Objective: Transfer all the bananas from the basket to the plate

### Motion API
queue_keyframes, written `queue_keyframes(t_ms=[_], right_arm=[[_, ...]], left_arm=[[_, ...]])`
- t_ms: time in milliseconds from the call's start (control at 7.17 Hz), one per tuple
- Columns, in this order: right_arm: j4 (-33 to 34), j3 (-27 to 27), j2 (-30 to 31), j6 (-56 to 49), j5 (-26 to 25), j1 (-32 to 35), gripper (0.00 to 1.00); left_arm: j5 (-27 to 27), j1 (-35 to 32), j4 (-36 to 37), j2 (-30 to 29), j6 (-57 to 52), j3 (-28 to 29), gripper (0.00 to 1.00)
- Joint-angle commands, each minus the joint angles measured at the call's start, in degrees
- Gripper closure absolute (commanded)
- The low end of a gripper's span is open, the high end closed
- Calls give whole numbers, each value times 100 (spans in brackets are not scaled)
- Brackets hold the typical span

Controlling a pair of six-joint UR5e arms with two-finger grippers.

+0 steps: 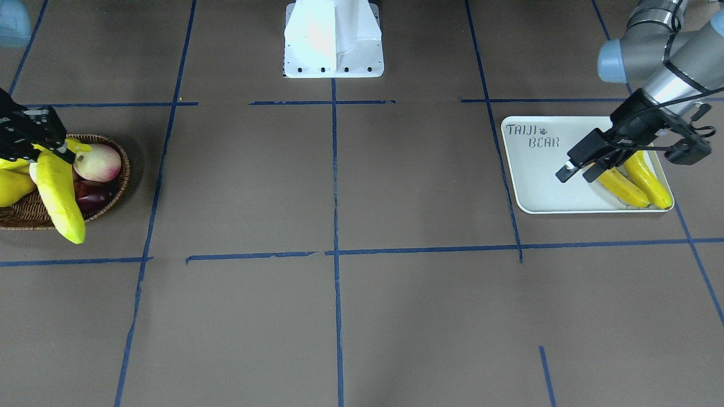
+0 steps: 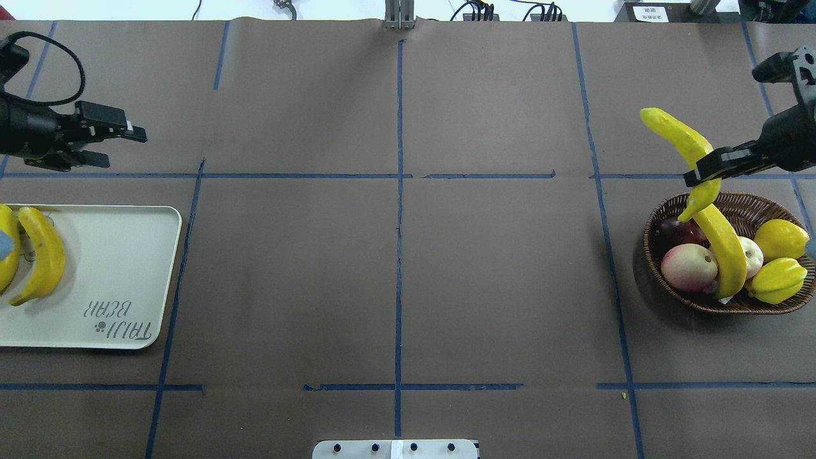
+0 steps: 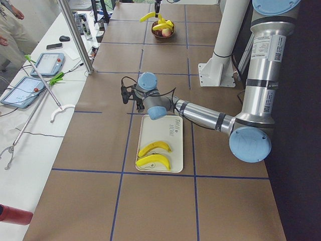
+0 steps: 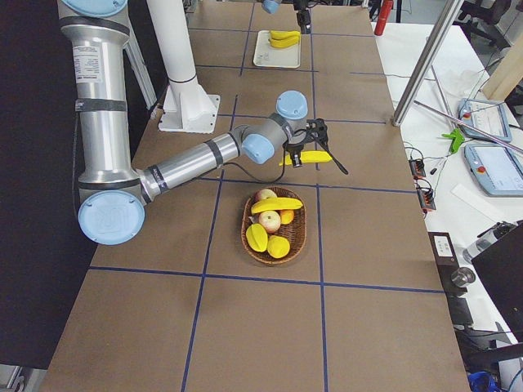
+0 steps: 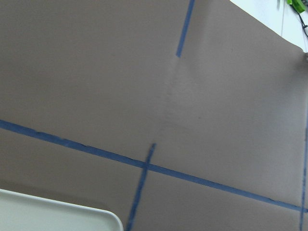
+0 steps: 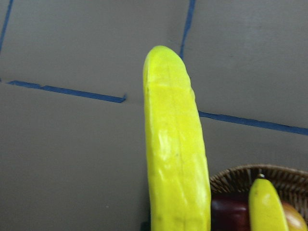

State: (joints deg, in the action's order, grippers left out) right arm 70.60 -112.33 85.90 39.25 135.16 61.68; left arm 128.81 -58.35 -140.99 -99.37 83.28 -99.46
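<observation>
My right gripper [image 2: 699,174] is shut on a long yellow banana [image 2: 682,141] and holds it above the far edge of the brown wicker basket [image 2: 739,207]. The held banana fills the right wrist view [image 6: 175,159]. A second banana [image 2: 725,252] lies across the other fruit in the basket. Two bananas [image 2: 41,255] [image 2: 5,255] lie on the white "TAIJI BEAR" plate [image 2: 121,255]. My left gripper [image 2: 124,148] is open and empty, above the table just beyond the plate's far edge; the left wrist view shows only a plate corner [image 5: 57,216].
The basket also holds a pink-red peach-like fruit [image 2: 688,266], a dark red fruit [image 2: 674,231], a yellow mango-like fruit [image 2: 781,239] and a yellow-green fruit [image 2: 774,280]. The white robot base [image 1: 334,39] stands at the table's middle edge. Blue tape lines cross the brown table.
</observation>
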Motion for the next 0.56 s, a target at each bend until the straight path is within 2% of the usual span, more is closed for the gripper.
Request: queue_keyframes(t_ms=[0,139,279,418], right_arm=[[-11,0,-729,382,-42,-532,96],[-177,9,-933,634,-51,-734,96],[-692,52,-1057,1228,-268,-1032,96],[-914,53,-1249,1713,-766,-1470,96]], left_arm=[[-22,454,-95,-695,1000,-21,0],[-40,761,-87,-906,1424,5,0],[-48,825,-86,-1178,1776,6,0],[-40,904,-78,-1425,2249,32,0]])
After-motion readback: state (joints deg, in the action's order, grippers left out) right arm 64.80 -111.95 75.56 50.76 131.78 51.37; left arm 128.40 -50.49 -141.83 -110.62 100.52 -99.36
